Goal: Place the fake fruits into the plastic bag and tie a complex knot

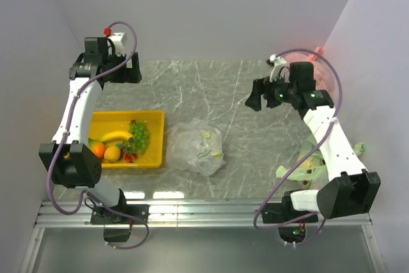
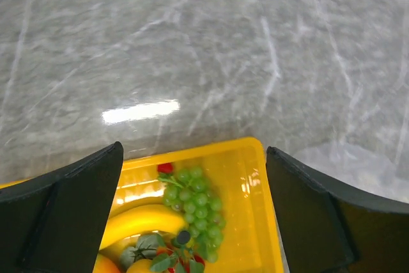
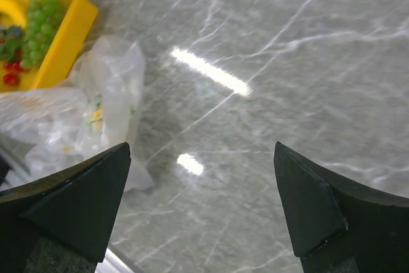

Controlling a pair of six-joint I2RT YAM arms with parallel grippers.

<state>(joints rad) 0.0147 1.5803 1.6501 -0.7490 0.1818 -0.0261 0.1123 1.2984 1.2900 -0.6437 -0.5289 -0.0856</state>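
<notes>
Worktop inventory. Grey marbled table [image 1: 255, 126]: holds all items. Yellow tray [image 1: 155, 146]: near left, beside the left arm, containing all the fake fruits: yellow banana [image 1: 116, 135], green grape bunch [image 1: 140, 133] at its far right, orange [image 1: 98, 149] and yellow round fruit [image 1: 112, 153] side by side at the near edge, small red berries [image 1: 130, 156] just right of them. Plastic bag [image 1: 198, 147]: clear film, crumpled in a heap on the table just right of the tray, near centre; no fruit visibly inside. Left gripper [image 2: 193, 155]: jaws spread wide, nothing between them, raised above the tray's far edge. Right gripper [image 3: 202, 150]: jaws likewise spread and empty, raised over bare table far right of the bag. Pale green bag [image 1: 307, 167]: near right, by the right arm.
</notes>
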